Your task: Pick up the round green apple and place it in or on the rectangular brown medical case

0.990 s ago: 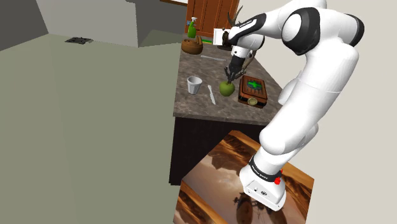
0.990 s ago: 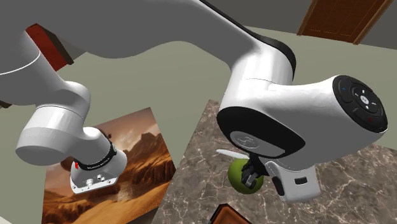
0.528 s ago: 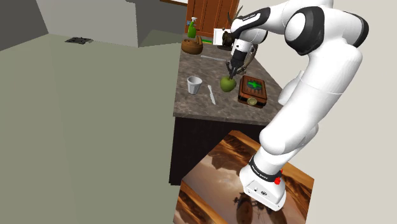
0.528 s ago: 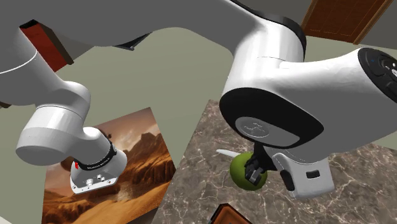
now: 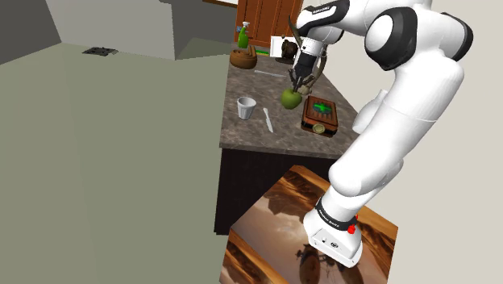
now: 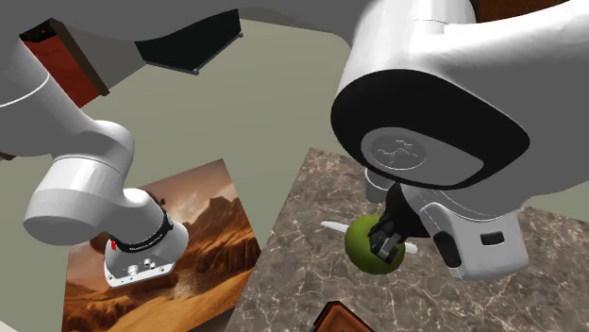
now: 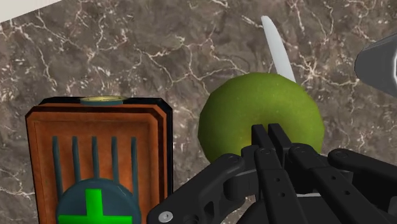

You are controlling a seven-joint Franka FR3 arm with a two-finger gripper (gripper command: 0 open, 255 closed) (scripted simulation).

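Observation:
A round green apple (image 5: 290,99) hangs a little above the marble counter (image 5: 250,133), and my black gripper (image 5: 297,85) is shut on its top. In the second exterior view the apple (image 6: 366,245) is off the counter under the gripper (image 6: 387,241). The wrist view has the gripper (image 7: 268,131) with its fingers close together on the apple (image 7: 254,114). The brown rectangular medical case (image 7: 95,159) with a green cross lies flat beside the apple. In the shoulder view the case (image 5: 320,114) sits just to the right of the apple, near the counter's corner.
A white cup (image 5: 247,107) and a white knife (image 5: 268,120) lie on the counter to the shoulder view's left of the apple. A brown bowl (image 5: 243,58) and a green spray bottle (image 5: 243,35) stand at the back. The counter's edge drops to the floor on the left.
The gripper has risen with the apple in it, lifting it off the counter and slightly toward the back. The case, cup and knife have not moved.

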